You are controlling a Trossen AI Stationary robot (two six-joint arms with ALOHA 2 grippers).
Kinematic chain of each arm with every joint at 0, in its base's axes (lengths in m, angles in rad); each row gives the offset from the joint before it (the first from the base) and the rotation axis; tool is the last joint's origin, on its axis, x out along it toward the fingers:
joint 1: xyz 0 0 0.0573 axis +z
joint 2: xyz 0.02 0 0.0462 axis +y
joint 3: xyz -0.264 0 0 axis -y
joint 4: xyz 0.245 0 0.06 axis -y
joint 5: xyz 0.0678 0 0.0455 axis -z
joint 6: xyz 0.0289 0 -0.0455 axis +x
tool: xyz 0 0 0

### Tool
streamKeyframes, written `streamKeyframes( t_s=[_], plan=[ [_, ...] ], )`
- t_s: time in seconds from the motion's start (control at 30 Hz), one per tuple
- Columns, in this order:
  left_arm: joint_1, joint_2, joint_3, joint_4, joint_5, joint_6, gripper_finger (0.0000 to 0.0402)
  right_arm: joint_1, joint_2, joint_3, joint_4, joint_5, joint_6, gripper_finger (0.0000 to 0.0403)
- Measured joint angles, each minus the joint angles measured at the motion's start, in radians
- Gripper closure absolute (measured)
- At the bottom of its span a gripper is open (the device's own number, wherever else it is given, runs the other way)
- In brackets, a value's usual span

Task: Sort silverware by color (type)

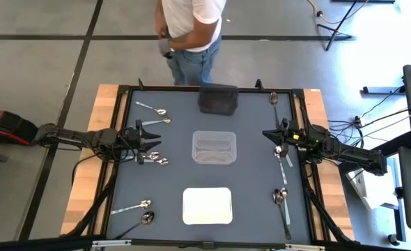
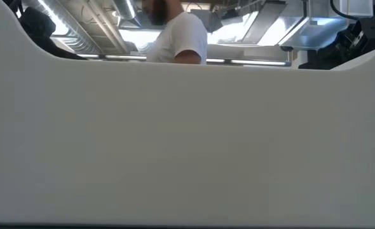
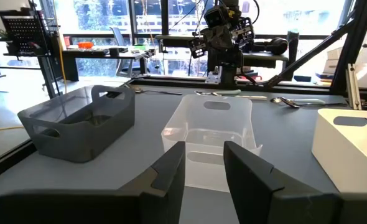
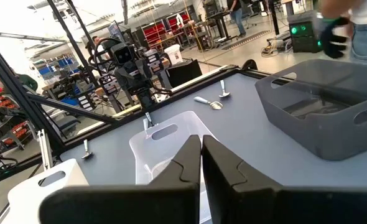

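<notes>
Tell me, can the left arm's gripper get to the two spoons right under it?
Probably yes. The left gripper is open, and the two spoons lie just beside it on bare table, with no tray between.

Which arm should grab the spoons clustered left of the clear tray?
Probably left. The left gripper, fingers apart, sits just beside those spoons; the right gripper is across the clear tray.

Left gripper (image 1: 152, 140) with fingers apart, right gripper (image 1: 268, 132) with fingers together, both pointing inward.
</notes>
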Motion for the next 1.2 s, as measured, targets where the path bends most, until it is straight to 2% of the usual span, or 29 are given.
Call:
streamKeyframes(
  t_s=[0.6,0.77,0.9,1.0,1.2],
  plan=[
    [0.000,0.000,0.000,0.000,0.000,0.000,0.0296,0.000,0.000,0.000,0.000,0.000,0.000,0.0396],
    [0.000,0.000,0.000,0.000,0.000,0.000,0.0296,0.000,0.000,-0.002,0.042,0.046,-0.002,0.0396],
    [0.000,0.000,0.000,0.000,0.000,0.000,0.0296,0.000,0.001,-0.002,0.060,0.056,-0.090,0.0396],
    [0.000,0.000,0.000,0.000,0.000,0.000,0.0296,-0.001,0.016,-0.002,0.051,0.135,-0.096,0.0396],
    [0.000,0.000,0.000,0.001,0.000,-0.003,0.0296,-0.002,0.116,0.021,0.018,0.408,-0.144,0.0396]
  ],
)
